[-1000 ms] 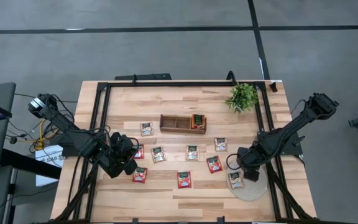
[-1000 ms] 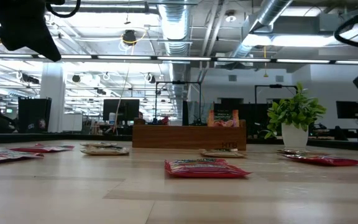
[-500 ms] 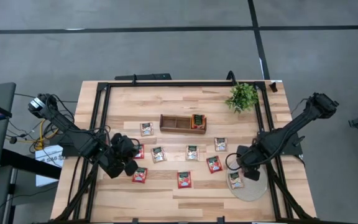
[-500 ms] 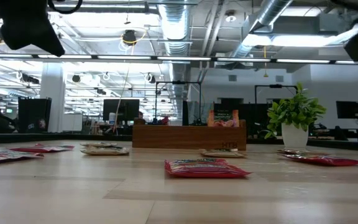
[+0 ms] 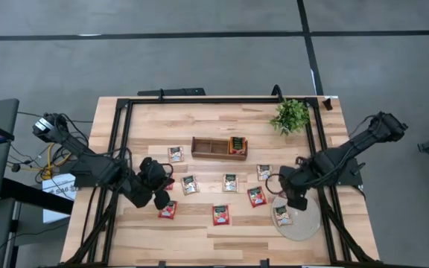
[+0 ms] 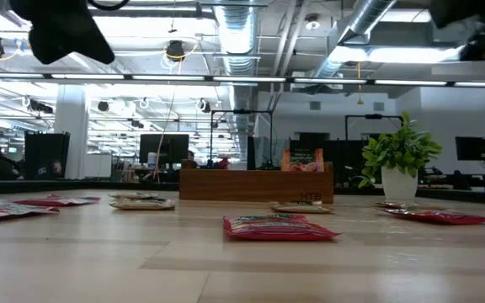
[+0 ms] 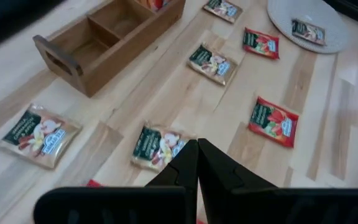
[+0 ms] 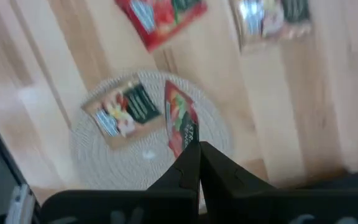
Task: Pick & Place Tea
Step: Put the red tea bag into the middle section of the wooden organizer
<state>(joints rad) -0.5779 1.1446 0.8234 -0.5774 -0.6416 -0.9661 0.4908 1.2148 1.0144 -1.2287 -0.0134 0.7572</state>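
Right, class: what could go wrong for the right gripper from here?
The right gripper pinches a red sachet only by its edge, so it might slip out. Falling now, it would likely land on the round mat, perhaps over the beige sachet lying there.

- The red sachet [image 7: 93, 183] at the lower left of the left wrist view is mostly hidden behind the left gripper [image 7: 197, 163].
- In the right wrist view everything is motion-blurred; print on the red sachet [image 8: 180, 127] is unreadable.
- In the low view both arms are cut off by the top edge.
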